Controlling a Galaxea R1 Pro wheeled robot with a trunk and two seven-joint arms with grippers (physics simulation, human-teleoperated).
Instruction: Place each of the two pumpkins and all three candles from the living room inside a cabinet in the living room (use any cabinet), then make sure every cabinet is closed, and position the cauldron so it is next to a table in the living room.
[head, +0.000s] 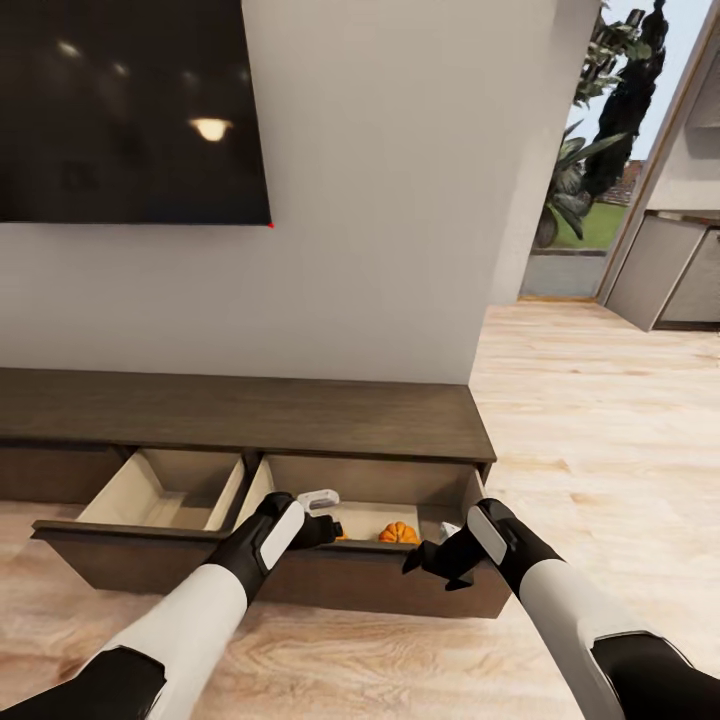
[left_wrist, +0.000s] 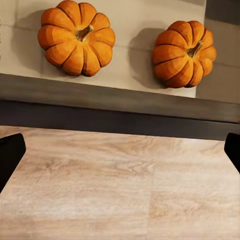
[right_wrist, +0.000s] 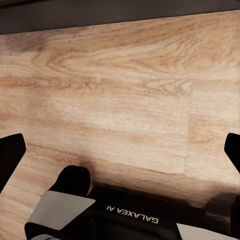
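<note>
Two pumpkins (left_wrist: 76, 37) (left_wrist: 184, 53) were seen apart in the cabinet's (head: 300, 415) open right drawer (head: 400, 585); the left gripper (left_wrist: 120, 150) and right gripper (right_wrist: 120, 150) were spread wide, empty.

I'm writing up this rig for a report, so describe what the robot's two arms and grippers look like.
Both arms have glossy white forearm shells with black joints. The wrists are black with a light grey panel. The left gripper and right gripper are black, with dark fingers. A black part in the right wrist view carries white "GALAXEA AI" lettering.
</note>
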